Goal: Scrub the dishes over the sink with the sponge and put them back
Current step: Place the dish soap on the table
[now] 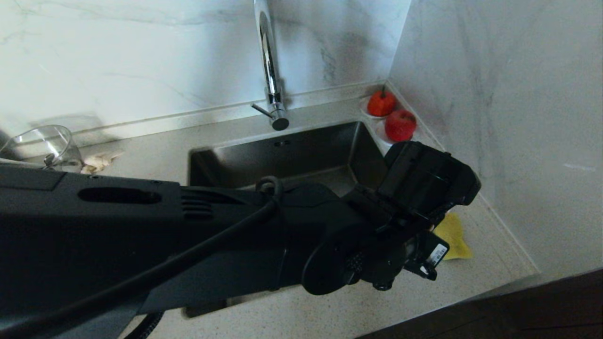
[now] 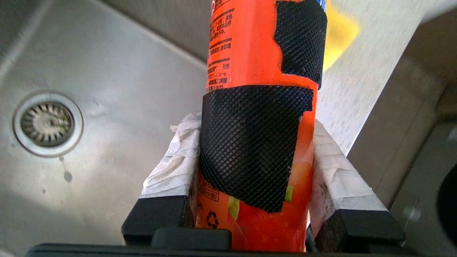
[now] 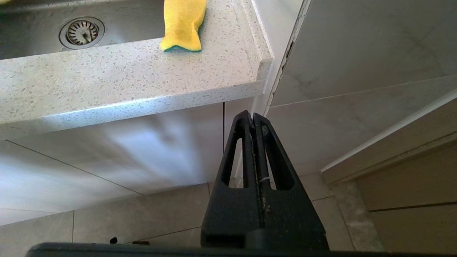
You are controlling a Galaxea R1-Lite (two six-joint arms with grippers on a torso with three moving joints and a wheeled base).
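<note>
My left gripper (image 2: 253,125) is shut on a tilted orange bottle (image 2: 246,53) that has black mesh patches stuck on it. Its white-wrapped fingers (image 2: 171,167) press both sides of the bottle, above the right-hand part of the steel sink (image 2: 107,82). In the head view the left arm (image 1: 414,197) reaches across the sink (image 1: 301,150) and hides the bottle. The yellow sponge (image 1: 453,233) lies flat on the counter just right of the sink, beyond the bottle, its green layer facing down (image 3: 184,23). My right gripper (image 3: 252,116) hangs shut and empty below the counter edge. The dishes are out of view.
A chrome tap (image 1: 271,70) rises behind the sink. Two saucers with red fruit (image 1: 391,115) stand in the back right corner by the wall. A clear glass bowl (image 1: 44,146) is at the far left of the counter. The drain strainer (image 2: 47,124) sits mid-basin.
</note>
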